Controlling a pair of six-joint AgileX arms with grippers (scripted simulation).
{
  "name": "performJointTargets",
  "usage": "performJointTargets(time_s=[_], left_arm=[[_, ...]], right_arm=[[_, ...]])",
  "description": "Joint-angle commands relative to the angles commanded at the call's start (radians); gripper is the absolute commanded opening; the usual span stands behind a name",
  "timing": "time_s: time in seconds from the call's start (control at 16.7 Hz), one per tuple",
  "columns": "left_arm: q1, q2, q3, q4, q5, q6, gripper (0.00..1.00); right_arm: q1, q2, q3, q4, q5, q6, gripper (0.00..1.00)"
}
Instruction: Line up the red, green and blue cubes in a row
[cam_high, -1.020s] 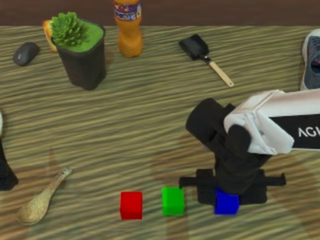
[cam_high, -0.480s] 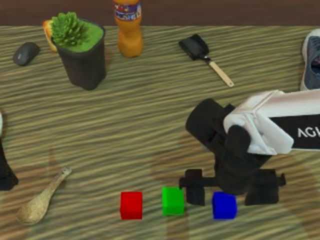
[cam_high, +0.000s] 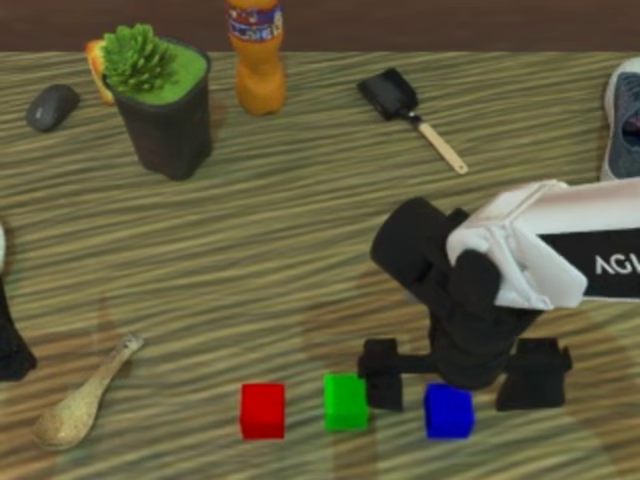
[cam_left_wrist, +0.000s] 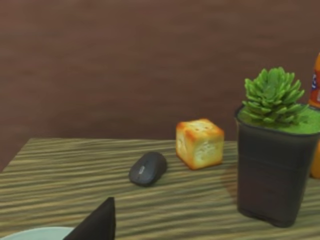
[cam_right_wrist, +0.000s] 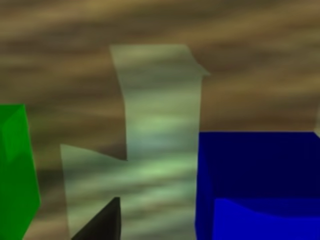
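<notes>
Near the table's front edge the red cube (cam_high: 262, 410), the green cube (cam_high: 346, 401) and the blue cube (cam_high: 448, 411) stand in a row from left to right, with small gaps between them. My right gripper (cam_high: 458, 384) hovers just behind and over the blue cube, open, its two black fingers (cam_high: 383, 374) spread wide to either side and touching nothing. The right wrist view shows the green cube (cam_right_wrist: 15, 170), the blue cube (cam_right_wrist: 260, 185) and one fingertip (cam_right_wrist: 102, 225). My left arm (cam_high: 10, 345) is parked at the left edge, its gripper open.
At the back left stand a potted spiky plant (cam_high: 165, 95), a grey mouse (cam_high: 50, 105) and a bread cube (cam_left_wrist: 199, 142). An orange bottle (cam_high: 257, 55) and a black scoop (cam_high: 410, 115) lie at the back middle. A wooden spoon (cam_high: 85, 395) lies front left, a shoe (cam_high: 625, 115) at the right edge.
My right gripper has opened and let go of the blue cube, its fingers spreading wide and lifting slightly. The blue cube stays on the table beside the green one.
</notes>
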Motion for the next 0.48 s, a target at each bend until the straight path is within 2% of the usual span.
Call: performJointTargets(time_s=[0.48], left_arm=[[0.0, 0.0, 0.0, 0.0, 0.0, 0.0, 1.0]], right_arm=[[0.009, -0.111, 0.138, -0.255, -0.001, 0.0, 1.0]])
